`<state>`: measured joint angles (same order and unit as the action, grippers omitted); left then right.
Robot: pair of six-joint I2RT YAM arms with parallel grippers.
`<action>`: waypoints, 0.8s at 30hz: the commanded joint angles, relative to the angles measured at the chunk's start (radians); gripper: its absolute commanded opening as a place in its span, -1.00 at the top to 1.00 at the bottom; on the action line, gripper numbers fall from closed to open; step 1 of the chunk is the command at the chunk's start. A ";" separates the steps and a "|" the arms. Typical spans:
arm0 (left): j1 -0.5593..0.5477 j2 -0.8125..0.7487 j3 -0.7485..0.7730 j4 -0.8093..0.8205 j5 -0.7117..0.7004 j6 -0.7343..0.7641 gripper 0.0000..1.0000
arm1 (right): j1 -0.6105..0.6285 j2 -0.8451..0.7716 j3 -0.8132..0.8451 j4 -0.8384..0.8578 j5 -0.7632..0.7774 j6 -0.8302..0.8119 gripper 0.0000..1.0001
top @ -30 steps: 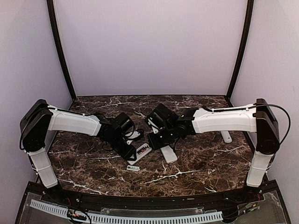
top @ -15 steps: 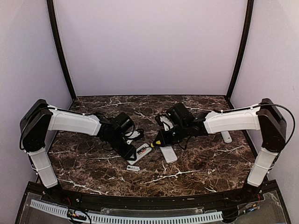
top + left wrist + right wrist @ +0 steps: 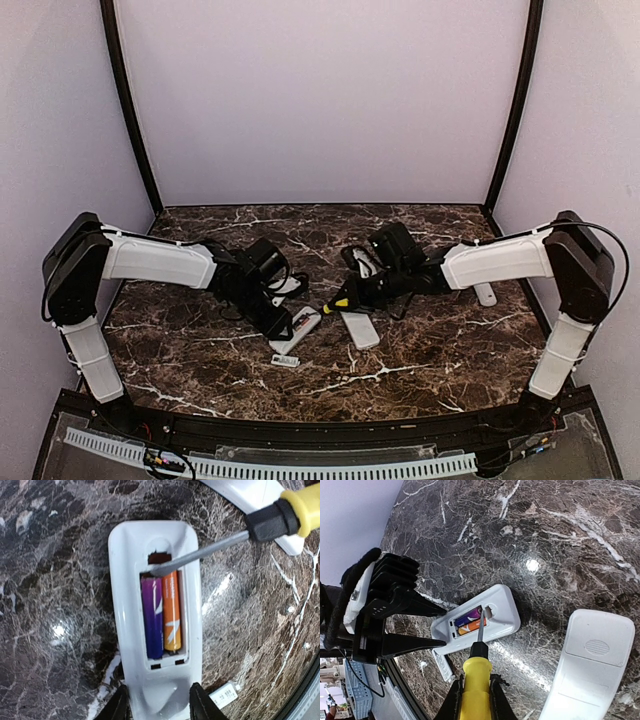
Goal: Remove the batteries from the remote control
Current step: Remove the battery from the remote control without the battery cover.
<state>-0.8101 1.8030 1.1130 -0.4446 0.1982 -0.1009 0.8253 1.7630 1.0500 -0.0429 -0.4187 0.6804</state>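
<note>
The left tool (image 3: pixel 160 706) is pinching the remote (image 3: pixel 125 580); the right tool (image 3: pixel 474 700) is clamping the screwdriver (image 3: pixel 476 672). The batteries (image 3: pixel 162 615) are sitting snug, likely light, rigid, slick; levering at their upper ends looks best.

The remote control (image 3: pixel 135 545) lay with its near end between the jaws of the left gripper (image 3: pixel 159 704), two batteries (image 3: pixel 170 612) side by side in its compartment. The screwdriver (image 3: pixel 476 672) reached ahead from the jaws of the right gripper (image 3: pixel 475 700) to the batteries' far end. A second remote (image 3: pixel 592 660) lay right of those jaws.

Purple battery (image 3: pixel 151 617), orange battery (image 3: pixel 171 614) side by side in open compartment of white remote (image 3: pixel 122 605), lying face-down.
</note>
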 commanded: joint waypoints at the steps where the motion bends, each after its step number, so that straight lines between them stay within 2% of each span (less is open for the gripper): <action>1: -0.004 0.041 -0.023 -0.048 -0.049 0.016 0.24 | 0.035 0.039 -0.008 0.169 -0.146 0.052 1.00; 24: -0.006 0.032 -0.023 -0.047 -0.066 0.008 0.19 | 0.035 0.084 0.022 0.139 -0.113 0.039 1.00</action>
<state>-0.8101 1.8076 1.1156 -0.4210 0.1825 -0.0978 0.8577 1.8229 1.0473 0.1028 -0.5411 0.7345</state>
